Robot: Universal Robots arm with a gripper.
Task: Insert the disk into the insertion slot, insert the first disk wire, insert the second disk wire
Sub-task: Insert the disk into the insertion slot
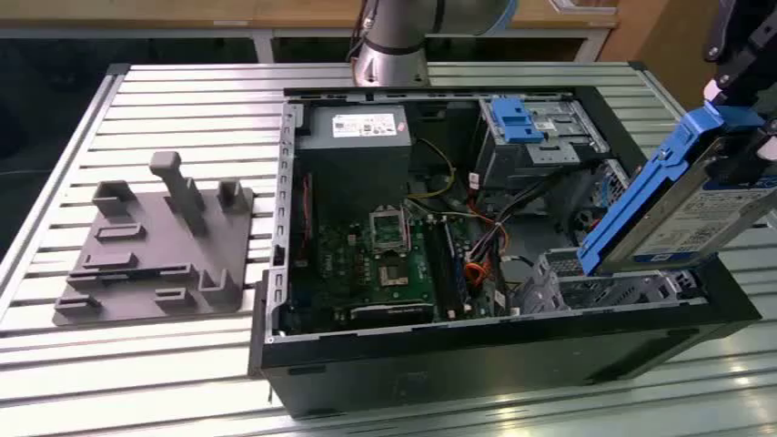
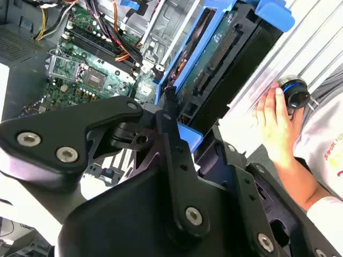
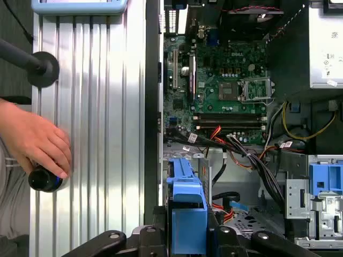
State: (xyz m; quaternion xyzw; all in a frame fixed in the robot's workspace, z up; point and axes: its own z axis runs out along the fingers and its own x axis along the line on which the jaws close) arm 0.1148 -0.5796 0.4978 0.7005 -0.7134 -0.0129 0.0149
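Gripper (image 3: 187,235): mine, clamped part open on disk (image 1: 711,205) by its blue frame.
Disk: hung tilted, lower end just above slot (image 1: 607,289), not yet in.
Judged need: square frame to slot mouth, avoid cables (image 1: 486,255).
Beyond: motherboard (image 1: 395,259); person's hand (image 3: 37,142) on table (image 1: 182,100).

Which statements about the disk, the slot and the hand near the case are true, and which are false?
1. The gripper holds the disk tilted. True.
2. The disk lies flat, fully inside the insertion slot. False: it hangs tilted over the slot, mostly outside it.
3. A person's hand is beside the computer case, outside it. True.
4. The grey fixture stands inside the case. False: it stands on the table, at the exterior view's left of the case.
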